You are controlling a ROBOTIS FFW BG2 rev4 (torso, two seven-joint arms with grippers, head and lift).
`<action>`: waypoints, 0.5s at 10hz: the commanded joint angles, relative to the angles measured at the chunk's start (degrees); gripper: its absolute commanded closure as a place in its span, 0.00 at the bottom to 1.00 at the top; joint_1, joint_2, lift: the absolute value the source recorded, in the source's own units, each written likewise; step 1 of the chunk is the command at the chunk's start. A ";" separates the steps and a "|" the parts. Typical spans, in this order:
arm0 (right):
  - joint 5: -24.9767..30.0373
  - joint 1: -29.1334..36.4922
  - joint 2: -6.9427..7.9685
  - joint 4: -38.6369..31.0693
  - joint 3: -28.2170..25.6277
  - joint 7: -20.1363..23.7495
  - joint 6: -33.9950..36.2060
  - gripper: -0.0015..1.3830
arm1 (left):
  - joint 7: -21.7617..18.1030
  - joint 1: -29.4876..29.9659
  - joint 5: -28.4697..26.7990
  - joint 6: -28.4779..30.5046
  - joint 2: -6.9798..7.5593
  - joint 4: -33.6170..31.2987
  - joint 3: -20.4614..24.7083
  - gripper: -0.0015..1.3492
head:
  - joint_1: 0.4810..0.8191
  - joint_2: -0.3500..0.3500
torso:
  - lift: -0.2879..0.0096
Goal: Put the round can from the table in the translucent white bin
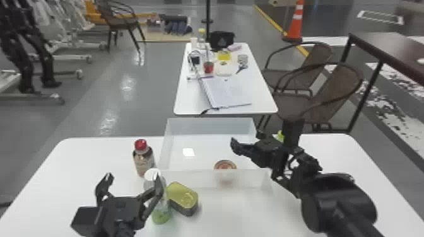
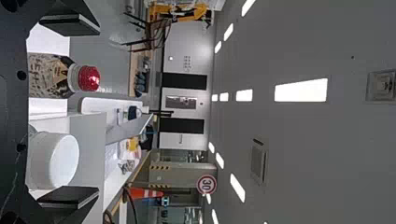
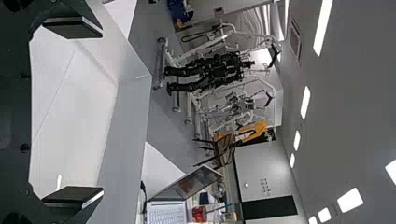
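One left gripper [image 1: 133, 177]: jaws spread, above the white table [image 1: 79, 164]
Red-capped bottle [image 1: 143, 160]: upright
Round can [image 1: 225, 164]: inside the translucent white bin [image 1: 209, 126], seemingly by its near wall
Right gripper [image 1: 247, 138]: jaws apart, at the bin's right
Room: traffic cone [image 1: 295, 23], grey floor [image 1: 265, 34]

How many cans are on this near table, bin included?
2: the round can inside the translucent white bin, and the rectangular can on the table outside it. Others may be hidden.

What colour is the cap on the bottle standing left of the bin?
Red; the cap shows best in the left wrist view.
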 commanded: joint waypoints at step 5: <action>5.66 17.26 1.26 -22.97 -13.56 -5.60 -1.76 0.08 | -0.17 0.09 0.00 -0.36 -0.15 0.00 0.23 0.07 | 0.20 0.50 | 0.63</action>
